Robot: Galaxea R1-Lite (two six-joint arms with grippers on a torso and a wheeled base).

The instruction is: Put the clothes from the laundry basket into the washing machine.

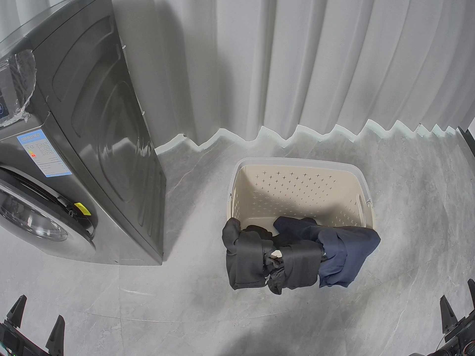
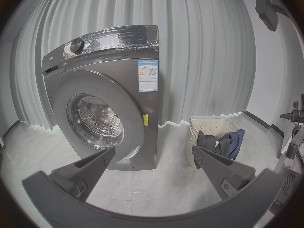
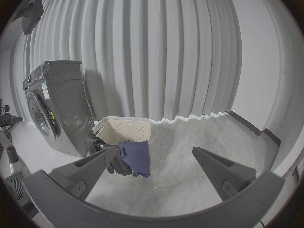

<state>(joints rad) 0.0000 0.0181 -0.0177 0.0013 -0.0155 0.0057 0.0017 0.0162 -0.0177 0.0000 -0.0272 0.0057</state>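
The washing machine (image 2: 104, 83) carries a blue label (image 2: 148, 75) and yellow sticker (image 2: 145, 119), print illegible.

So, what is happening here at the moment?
Nothing is being handled yet. The robot faces a laundry basket on the floor, with dark clothes and a navy garment hanging over its near rim. The washing machine stands on the robot's left of the basket. The left claw and the right claw are both open and empty, apart from the basket.
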